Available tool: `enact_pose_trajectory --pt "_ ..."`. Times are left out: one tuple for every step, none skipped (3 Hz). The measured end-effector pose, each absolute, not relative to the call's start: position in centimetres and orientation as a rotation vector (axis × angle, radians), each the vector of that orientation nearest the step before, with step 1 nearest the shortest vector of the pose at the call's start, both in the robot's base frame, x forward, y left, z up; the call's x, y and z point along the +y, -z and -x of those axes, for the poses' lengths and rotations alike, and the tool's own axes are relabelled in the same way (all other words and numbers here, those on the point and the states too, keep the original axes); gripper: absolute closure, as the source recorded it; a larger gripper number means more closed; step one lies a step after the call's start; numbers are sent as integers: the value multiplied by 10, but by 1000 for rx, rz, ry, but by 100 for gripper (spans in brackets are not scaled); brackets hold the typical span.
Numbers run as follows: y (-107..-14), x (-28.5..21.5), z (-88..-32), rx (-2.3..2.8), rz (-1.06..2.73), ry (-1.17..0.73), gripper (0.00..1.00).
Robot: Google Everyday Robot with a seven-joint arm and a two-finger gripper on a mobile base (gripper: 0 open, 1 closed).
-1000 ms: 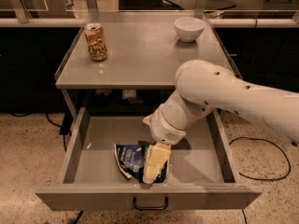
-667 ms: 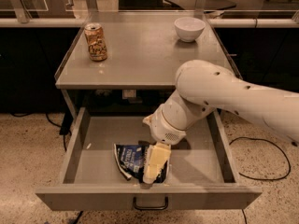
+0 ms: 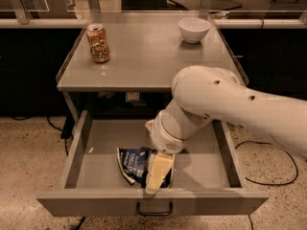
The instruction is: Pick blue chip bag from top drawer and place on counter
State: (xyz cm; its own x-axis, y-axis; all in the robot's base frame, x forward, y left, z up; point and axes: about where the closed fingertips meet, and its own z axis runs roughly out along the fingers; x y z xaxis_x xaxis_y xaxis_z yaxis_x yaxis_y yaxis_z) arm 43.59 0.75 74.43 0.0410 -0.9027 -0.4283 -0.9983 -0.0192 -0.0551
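Observation:
The blue chip bag (image 3: 131,161) lies crumpled on the floor of the open top drawer (image 3: 103,145), near the front and a little left of centre. My gripper (image 3: 157,174) reaches down into the drawer on the white arm and sits on the bag's right part, covering it. The counter (image 3: 144,61) is the grey tabletop above the drawer.
A tan drink can (image 3: 98,43) stands at the counter's back left. A white bowl (image 3: 194,29) stands at its back right. My white arm (image 3: 225,104) crosses the drawer's right side. A dark handle (image 3: 154,210) is on the drawer front. Cables lie on the speckled floor.

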Motion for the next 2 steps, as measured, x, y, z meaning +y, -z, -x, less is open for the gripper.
enact_pose_trajectory --pt "-727 10 -438 1927 2000 -356 0" --pt "-671 5 -463 1970 1958 -354 0"
